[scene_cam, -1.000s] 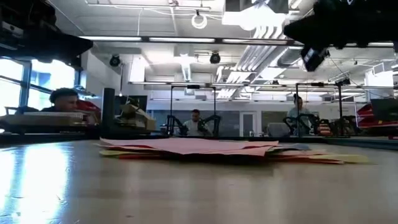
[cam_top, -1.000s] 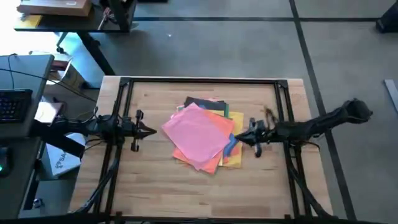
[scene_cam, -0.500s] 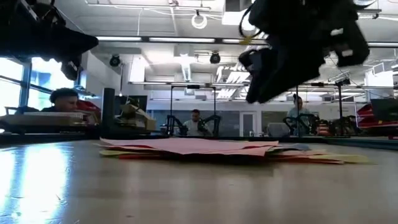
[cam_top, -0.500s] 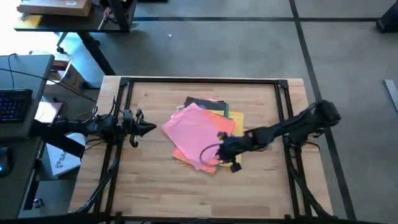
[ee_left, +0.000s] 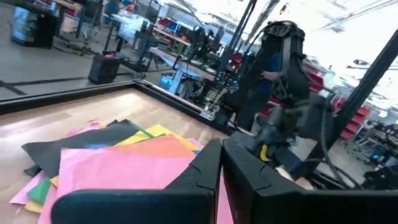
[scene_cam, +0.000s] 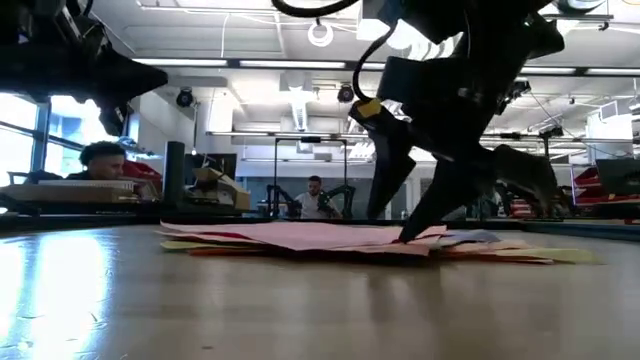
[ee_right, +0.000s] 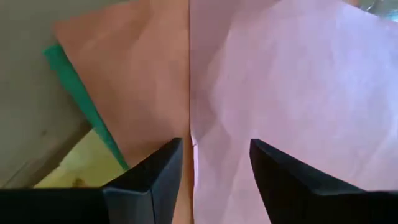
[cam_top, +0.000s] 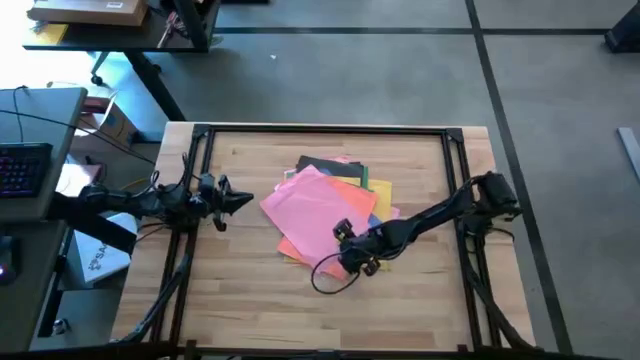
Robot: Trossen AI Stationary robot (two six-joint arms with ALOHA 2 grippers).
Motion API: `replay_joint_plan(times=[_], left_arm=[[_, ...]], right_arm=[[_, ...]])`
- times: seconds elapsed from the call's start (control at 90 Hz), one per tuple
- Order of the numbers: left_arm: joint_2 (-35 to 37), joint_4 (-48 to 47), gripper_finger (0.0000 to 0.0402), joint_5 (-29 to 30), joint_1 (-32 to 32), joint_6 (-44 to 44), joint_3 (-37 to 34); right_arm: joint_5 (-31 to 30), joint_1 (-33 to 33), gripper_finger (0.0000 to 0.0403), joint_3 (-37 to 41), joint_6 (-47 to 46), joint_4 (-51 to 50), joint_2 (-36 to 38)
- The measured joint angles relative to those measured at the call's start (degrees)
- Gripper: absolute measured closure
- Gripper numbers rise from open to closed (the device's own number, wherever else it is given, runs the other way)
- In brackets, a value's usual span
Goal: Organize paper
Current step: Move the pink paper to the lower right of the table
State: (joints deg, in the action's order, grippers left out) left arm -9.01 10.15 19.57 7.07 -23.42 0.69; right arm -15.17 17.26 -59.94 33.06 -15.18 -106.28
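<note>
Swinging in from the table's right side over the past second, the right arm now stretches low and diagonally across the wood, and the right gripper (cam_top: 345, 262) has come down onto the near right corner of the paper (cam_top: 322, 215), where a second ago it hung level beside the stack's right edge. Its fingers (ee_right: 152, 177) stand apart, straddling the edge where the top pink sheet (ee_right: 286, 81) overlaps the orange sheet (ee_right: 134, 81) beneath; nothing is clamped between them, and in the low view one fingertip (scene_cam: 408, 238) touches the pile. The stack itself looks unchanged: it lies flat at the middle of the wooden table (cam_top: 250, 310), a loose fan of sheets turned at differing angles. That pink sheet sits rotated like a diamond, its long axis running from the far left toward the near right, one corner pointing at the left arm. A dark grey sheet (cam_top: 322, 166) juts out at the far side, with yellow, green and blue edges peeping out around the rim. The left gripper (cam_top: 238, 201) hovers well left of the pile, barely shifted, its fingers (ee_left: 205, 171) pressed nearly together and holding nothing.
</note>
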Motion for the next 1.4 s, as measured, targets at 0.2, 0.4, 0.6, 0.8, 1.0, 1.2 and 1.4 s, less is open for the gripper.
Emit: replay_joint_plan(times=[0.2,0.4,0.6,0.8,1.0,1.2,1.4], left_arm=[[-14.07,6.76,0.0402,2.22,-0.02,-0.83,0.0],[-24.93,11.29,0.0402,2.14,-0.73,-1.91,0.0],[-28.66,14.64,0.0402,1.74,-1.19,-1.33,0.07],[-28.77,19.16,0.0402,1.15,-1.2,1.51,0.09],[-28.86,19.8,0.0402,0.0,-1.18,1.51,0.15],[-28.86,19.79,0.0402,0.02,-1.2,1.51,0.15],[-28.86,19.8,0.0402,0.06,-1.18,1.51,0.15]], right_arm=[[-1.97,-0.11,0.0229,-0.02,0.05,0.95,-0.9],[-11.61,0.53,0.0229,-0.17,2.86,4.53,-4.68],[-13.01,-0.05,0.023,-0.22,1.51,7.22,-6.42],[-2.27,-4.58,0.0263,-0.28,-1.24,8.17,-7.1],[0.08,-7.29,0.032,-0.25,-1.7,8.89,-7.62],[0.02,-7.58,0.0379,-0.06,-1.78,9.66,-7.76],[-1.59,-6.88,0.0401,-0.66,-4.9,9.12,-7.63]])
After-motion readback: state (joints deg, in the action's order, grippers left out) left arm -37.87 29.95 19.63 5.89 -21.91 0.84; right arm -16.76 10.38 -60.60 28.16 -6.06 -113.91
